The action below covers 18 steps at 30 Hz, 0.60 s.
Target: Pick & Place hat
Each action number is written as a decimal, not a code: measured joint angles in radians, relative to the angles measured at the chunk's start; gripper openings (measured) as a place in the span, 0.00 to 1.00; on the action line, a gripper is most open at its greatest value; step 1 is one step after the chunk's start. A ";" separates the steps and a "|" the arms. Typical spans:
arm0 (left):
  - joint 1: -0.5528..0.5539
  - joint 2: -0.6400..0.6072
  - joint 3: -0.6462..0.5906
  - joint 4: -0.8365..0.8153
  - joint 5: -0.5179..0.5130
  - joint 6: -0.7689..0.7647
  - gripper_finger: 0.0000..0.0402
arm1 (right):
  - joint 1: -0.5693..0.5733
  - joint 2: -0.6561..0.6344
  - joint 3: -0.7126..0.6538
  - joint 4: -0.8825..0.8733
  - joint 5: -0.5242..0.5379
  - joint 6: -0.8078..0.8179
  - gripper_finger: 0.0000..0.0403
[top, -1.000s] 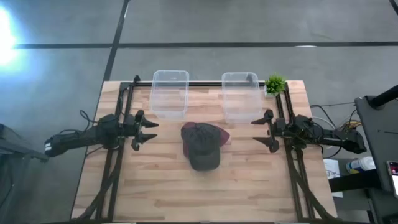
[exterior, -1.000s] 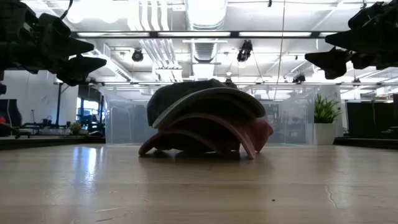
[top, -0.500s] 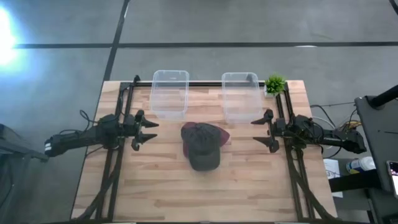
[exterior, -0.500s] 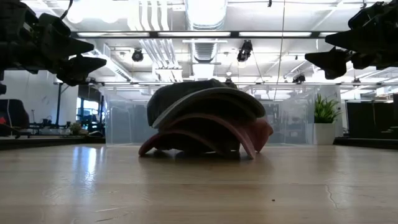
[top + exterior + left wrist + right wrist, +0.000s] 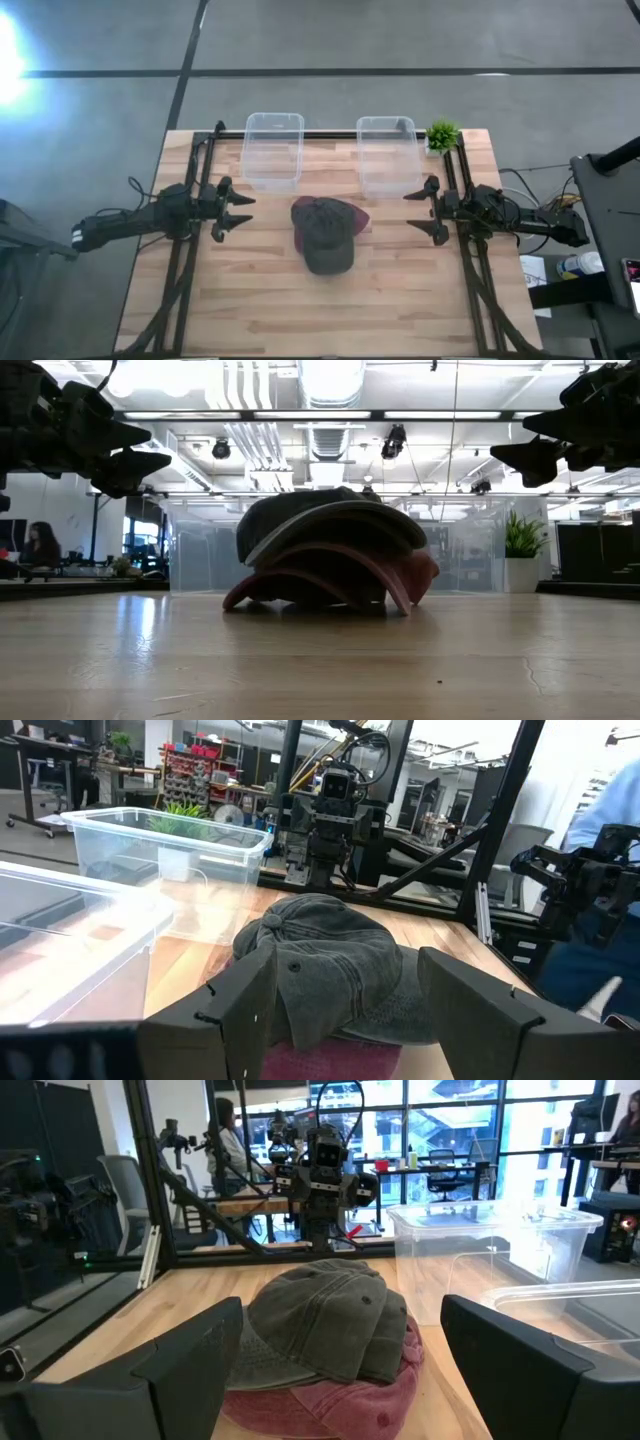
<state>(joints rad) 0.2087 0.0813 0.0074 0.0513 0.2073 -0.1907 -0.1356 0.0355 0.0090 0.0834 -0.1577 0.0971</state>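
Note:
A dark grey cap (image 5: 325, 232) lies stacked on a dark red cap (image 5: 358, 217) in the middle of the table, crowns up, brims toward the near edge; the low view shows the grey cap (image 5: 330, 525) over the red cap (image 5: 330, 585). My left gripper (image 5: 240, 212) hovers open left of the caps, above the table, fingers pointing right. My right gripper (image 5: 422, 212) hovers open right of them, fingers pointing left. Each wrist view frames the grey cap (image 5: 335, 965) (image 5: 325, 1320) between its open fingers, at a distance.
Two clear plastic bins stand at the far edge: the left bin (image 5: 272, 150) and the right bin (image 5: 387, 155). A small green plant (image 5: 442, 135) sits at the far right corner. Bare wood (image 5: 330, 310) stretches between the caps and the near edge.

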 joint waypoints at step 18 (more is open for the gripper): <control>0.000 0.000 0.000 0.000 0.000 0.000 0.59 | 0.000 0.000 0.000 0.032 -0.008 0.473 0.84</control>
<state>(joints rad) 0.2085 0.0811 0.0074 0.0510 0.2073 -0.1909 -0.1356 0.0357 0.0090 0.1153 -0.1661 0.5696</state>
